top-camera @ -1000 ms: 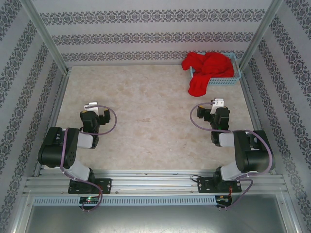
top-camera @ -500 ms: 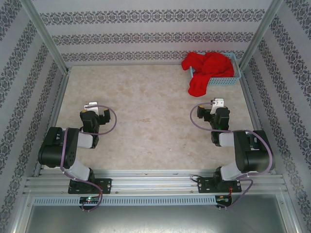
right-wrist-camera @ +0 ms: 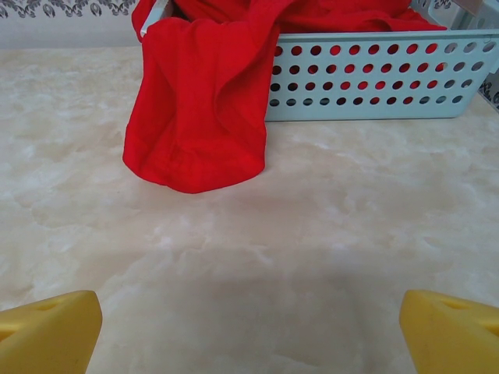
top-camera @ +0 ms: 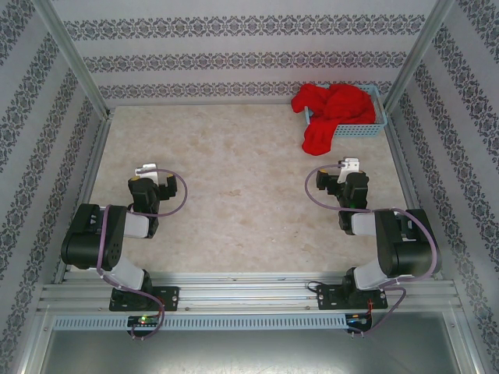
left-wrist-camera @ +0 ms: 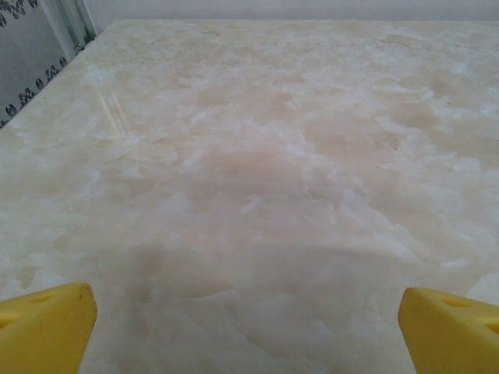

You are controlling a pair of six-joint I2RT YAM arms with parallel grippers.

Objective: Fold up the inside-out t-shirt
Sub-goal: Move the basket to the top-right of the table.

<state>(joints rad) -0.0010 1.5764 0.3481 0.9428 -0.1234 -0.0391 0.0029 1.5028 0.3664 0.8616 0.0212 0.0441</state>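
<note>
The bright red inside-out t-shirt (top-camera: 331,109) lies crumpled in a light blue basket (top-camera: 366,129) at the table's far right, with one part hanging over the basket's left front edge onto the table (right-wrist-camera: 199,117). My right gripper (top-camera: 348,167) sits a short way in front of that hanging part, open, with nothing between its yellow fingertips (right-wrist-camera: 51,331). My left gripper (top-camera: 146,171) rests over the left side of the table, far from the shirt. It is open and empty, its yellow fingertips (left-wrist-camera: 43,327) wide apart above bare marble.
The basket's perforated wall (right-wrist-camera: 374,74) stands straight ahead of the right gripper. Patterned walls and metal posts (top-camera: 70,58) enclose the table on three sides. The pale marble tabletop (top-camera: 234,171) spreads between the two arms.
</note>
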